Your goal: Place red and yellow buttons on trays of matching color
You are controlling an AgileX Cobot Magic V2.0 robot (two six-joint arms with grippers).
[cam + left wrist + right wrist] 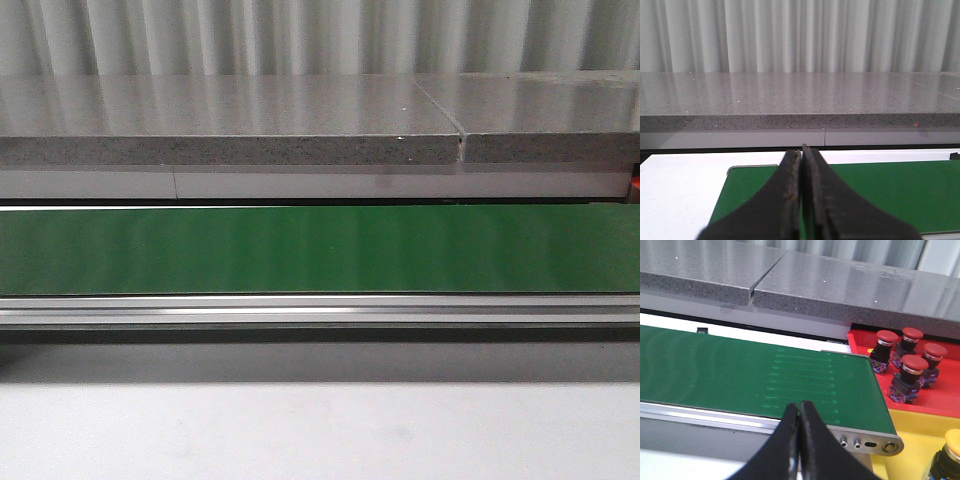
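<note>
In the right wrist view, several red buttons [912, 366] stand upright on the red tray [935, 402] past the belt's end. Beside it lies the yellow tray [912, 462], with one yellow button [951, 455] at the frame's corner. My right gripper [800, 406] is shut and empty, over the belt's near rail. My left gripper [801, 150] is shut and empty too, above the other end of the green belt [880, 190]. Neither gripper shows in the front view, and no button lies on the belt [320, 250].
A grey speckled stone ledge [230, 125] runs behind the belt, with a seam [460, 140] at the right. A metal rail [320, 312] borders the belt's near side. White table [320, 430] lies in front. A pleated curtain [800, 35] closes the back.
</note>
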